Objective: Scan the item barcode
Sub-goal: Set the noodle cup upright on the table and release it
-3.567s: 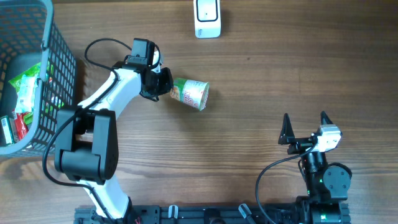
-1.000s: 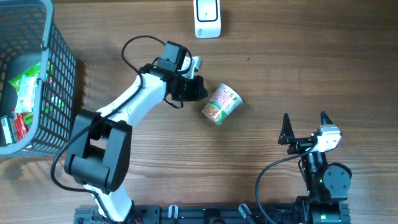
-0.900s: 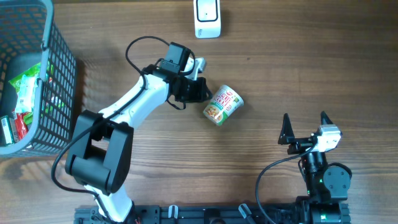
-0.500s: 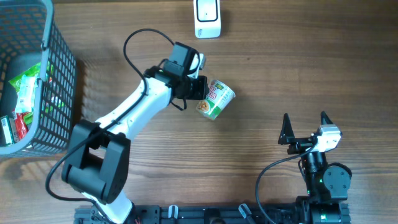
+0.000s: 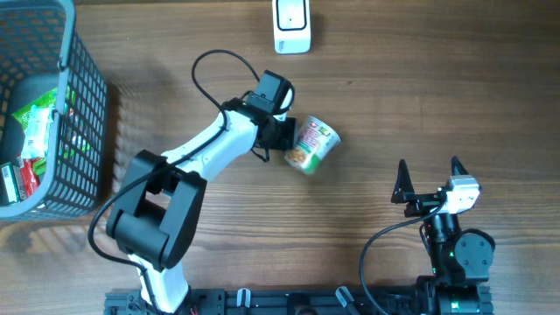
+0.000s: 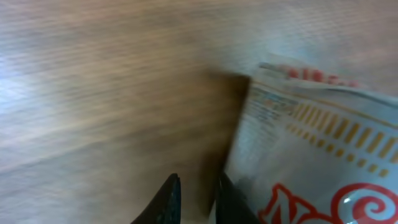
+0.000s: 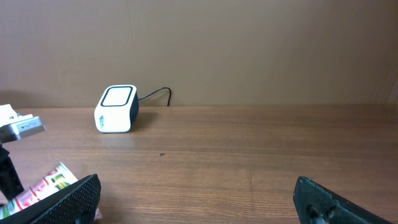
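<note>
Repositioning step, judged: printed paper noodle cup [image 5: 311, 145] lies on its side on wooden worktop [image 5: 420, 79], near white box scanner [image 5: 291, 24], on its robot side. Left jaws nearly closed, empty, just beside cup. Right jaws wide, empty, well apart from scanner. Next: grip cup, present barcode to scanner.

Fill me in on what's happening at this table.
The left hand, fingers nearly together, is against a noodle cup lying on its side, short of the white scanner. The right hand sits open, holding nothing. Other groceries are in the basket.
</note>
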